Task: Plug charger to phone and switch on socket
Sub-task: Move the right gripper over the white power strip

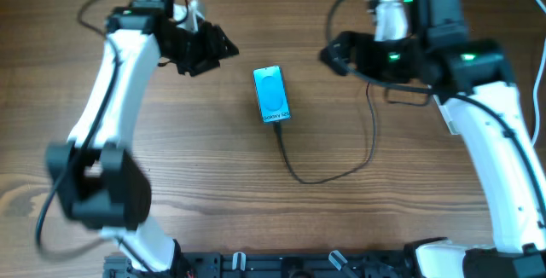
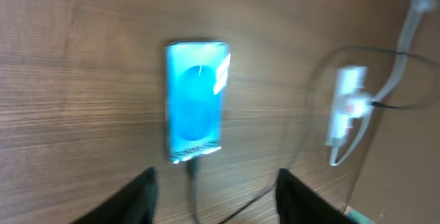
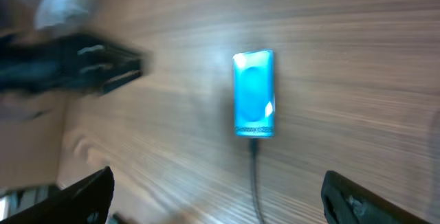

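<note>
The small flat phone with the light blue screen (image 1: 272, 95) lies flat in the middle of the brown wooden bench (image 1: 196, 193). My left fingers (image 1: 209, 50) are on one side of it and my right fingers (image 1: 335, 56) are on the other side. Both are near the phone but not touching it.

My left fingers are about half open and hold nothing. I see the two dark tips low in my left wrist view, with the phone lying beyond them. My right fingers are spread wide, and they are empty as well.

The long thin black cable (image 3: 255, 172) meets the phone at the end with the writing. It seems to be plugged in there, but my wrist views are blurry, so I cannot be sure. From the phone the cable makes a loop on the bench and runs up under my right arm.

The long white power strip (image 2: 346, 107) shows in my left wrist view, past the phone. It has a small red switch (image 2: 355, 104) and a thick white cord (image 2: 407, 35). I cannot tell if the switch is on.
</note>
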Motion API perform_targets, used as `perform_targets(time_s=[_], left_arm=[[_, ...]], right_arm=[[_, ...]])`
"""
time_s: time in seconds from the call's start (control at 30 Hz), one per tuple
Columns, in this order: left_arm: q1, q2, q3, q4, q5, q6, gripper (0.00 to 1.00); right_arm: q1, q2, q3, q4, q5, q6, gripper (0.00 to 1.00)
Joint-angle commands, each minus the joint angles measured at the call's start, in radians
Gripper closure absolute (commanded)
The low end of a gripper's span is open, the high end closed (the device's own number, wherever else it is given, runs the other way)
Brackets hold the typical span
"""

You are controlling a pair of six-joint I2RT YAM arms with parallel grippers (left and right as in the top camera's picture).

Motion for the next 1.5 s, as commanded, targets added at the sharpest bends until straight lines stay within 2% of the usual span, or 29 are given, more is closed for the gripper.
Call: perform_targets(time_s=[0.0, 0.1, 0.2, 0.3, 0.5, 0.7, 0.83, 1.07, 1.27, 1.47], left_arm=[[-0.002, -0.206, 0.021, -0.002, -0.009, 0.017, 0.24], [-0.002, -0.312, 0.021, -0.005, -0.057, 0.017, 0.0], [-0.002, -0.344, 0.021, -0.019, -0.093, 0.016, 0.0], [-0.002, -0.343, 0.02, -0.019, -0.093, 0.016, 0.0], [-0.002, -0.343, 0.02, -0.018, -0.093, 0.016, 0.0], [-0.002, -0.343, 0.02, -0.018, -0.093, 0.016, 0.0], [-0.002, -0.343, 0.02, -0.018, -0.093, 0.016, 0.0], [-0.002, -0.343, 0.02, -0.018, -0.093, 0.016, 0.0], [-0.002, -0.343, 0.02, -0.018, -0.093, 0.016, 0.0], [-0.002, -0.343, 0.02, -0.018, -0.093, 0.016, 0.0]], right_arm=[[-0.142, -0.028, 0.016, -0.05, 0.021, -0.064, 0.03], [-0.291, -0.027, 0.016, -0.06, 0.09, -0.075, 0.03], [-0.397, -0.022, 0.015, -0.06, 0.327, -0.003, 0.0], [-0.477, -0.008, 0.005, -0.045, 0.418, 0.0, 0.0], [-0.595, 0.086, -0.002, -0.002, 0.411, -0.024, 0.0], [-0.672, 0.283, -0.002, 0.086, 0.328, -0.051, 0.0], [-0.683, 0.384, -0.002, 0.159, 0.327, -0.078, 0.0], [-0.683, 0.513, -0.003, 0.149, 0.432, -0.058, 0.0], [-0.684, 0.545, -0.005, 0.11, 0.515, -0.042, 0.0], [-0.684, 0.599, -0.005, 0.121, 0.502, -0.079, 0.0]])
